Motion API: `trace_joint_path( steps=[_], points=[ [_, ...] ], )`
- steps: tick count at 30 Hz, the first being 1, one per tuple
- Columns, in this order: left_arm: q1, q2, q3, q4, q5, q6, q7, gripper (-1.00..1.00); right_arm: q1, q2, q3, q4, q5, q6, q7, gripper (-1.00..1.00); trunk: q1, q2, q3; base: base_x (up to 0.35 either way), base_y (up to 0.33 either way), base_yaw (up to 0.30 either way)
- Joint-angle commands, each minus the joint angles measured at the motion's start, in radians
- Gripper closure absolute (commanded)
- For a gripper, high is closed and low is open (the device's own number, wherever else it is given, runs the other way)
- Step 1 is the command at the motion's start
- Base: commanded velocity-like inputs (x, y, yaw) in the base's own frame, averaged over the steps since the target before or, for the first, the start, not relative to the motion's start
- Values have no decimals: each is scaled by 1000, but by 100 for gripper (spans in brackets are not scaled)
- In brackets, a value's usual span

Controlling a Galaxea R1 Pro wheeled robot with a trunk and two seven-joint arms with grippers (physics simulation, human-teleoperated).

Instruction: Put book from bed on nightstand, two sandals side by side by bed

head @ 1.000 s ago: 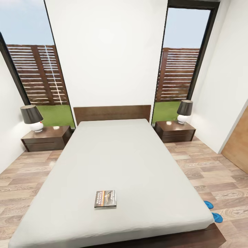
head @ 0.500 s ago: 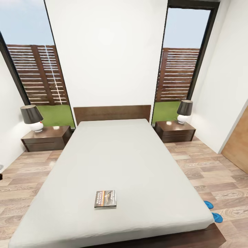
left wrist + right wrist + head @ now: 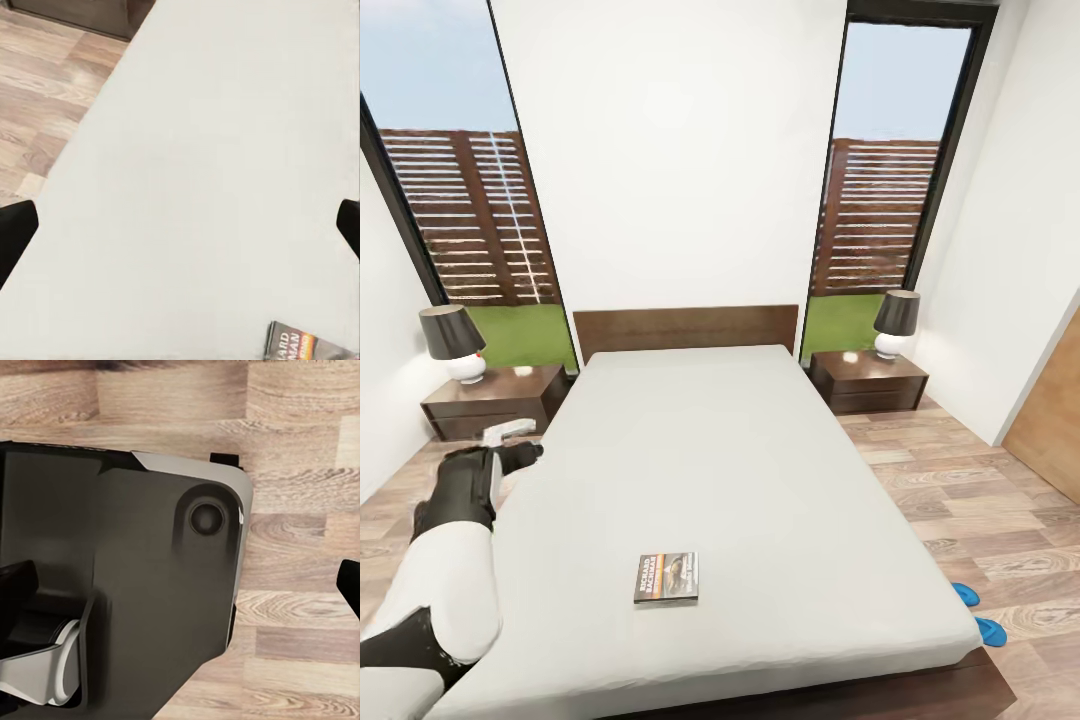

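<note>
Head view: book flat on bed near foot end; two blue sandals on floor beside bed's right side. Left end effector raised over mattress's left edge, spread wide, grasping nothing. Right end effector parted above floor.

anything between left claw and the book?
Head view: only bare mattress between the left claw and the book.

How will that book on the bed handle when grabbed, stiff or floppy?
The book looks thin with a soft cover, so it probably flexes and weighs little. It lies flat on the mattress, so getting a finger under it may be hard; pushed, it would likely slide rather than tip.
</note>
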Motion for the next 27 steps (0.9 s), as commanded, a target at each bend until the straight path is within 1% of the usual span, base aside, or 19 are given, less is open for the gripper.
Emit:
trace_joint_path(
  steps=[1,3,5,8,12,13,16,19,27],
  points=[
    [-7,-23,-1,9,-13,7,-10,-100,-1,0,-7,3,10,-6,2,-100,1,-2,-2,0,0,0],
    [-14,-61,-13,39,-13,11,-12,-100,-1,0,-7,2,11,-7,2,-100,1,-2,-2,0,0,0],
    [-19,-92,-30,84,-13,9,-13,-100,-1,0,-6,2,11,-8,2,-100,1,-2,-2,0,0,0],
    [-27,-127,-50,157,-11,1,-13,-100,-1,0,-6,2,12,-9,2,-100,1,-2,-2,0,0,0],
    [-47,-169,-63,231,-10,-16,-12,-100,-1,0,-5,2,12,-9,2,-100,1,-2,-2,0,0,0],
    [-47,-169,-63,231,-10,-16,-12,-100,-1,0,-5,2,12,-9,2,-100,1,-2,-2,0,0,0],
    [-58,-188,-68,273,-9,-22,-11,-100,-1,0,-5,2,13,-9,2,-100,1,-2,-2,0,0,0],
    [-63,-199,-70,312,-9,-28,-10,-100,-1,0,-4,1,13,-9,2,-100,1,-2,-2,0,0,0],
    [-68,-208,-72,428,-9,-66,-6,-100,-1,0,-3,0,13,-9,2,-100,1,-2,-2,0,0,0]
  ],
)
